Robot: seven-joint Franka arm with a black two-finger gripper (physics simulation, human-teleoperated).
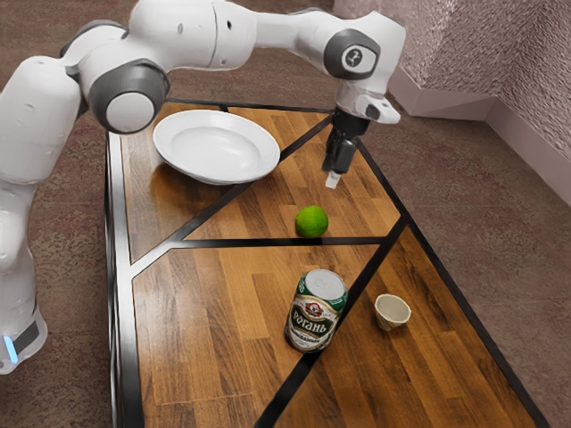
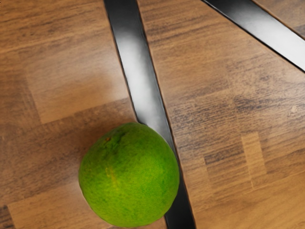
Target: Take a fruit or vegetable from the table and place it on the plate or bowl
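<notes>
A green lime (image 1: 311,220) lies on the wooden table, just behind a black inlay strip near the table's middle. In the wrist view the lime (image 2: 129,174) rests against that dark strip, right below my hand. My black gripper (image 1: 333,178) hangs in the air above the table, a little beyond the lime and slightly toward the exterior view's right, touching nothing. A white plate (image 1: 216,145) with nothing on it stands at the far end of the table, toward the exterior view's left of the gripper.
A green drink can (image 1: 316,310) stands upright at the near middle of the table. A small white cup (image 1: 392,311) sits beside it toward the exterior view's right. The table's right edge (image 1: 446,283) runs close to the cup.
</notes>
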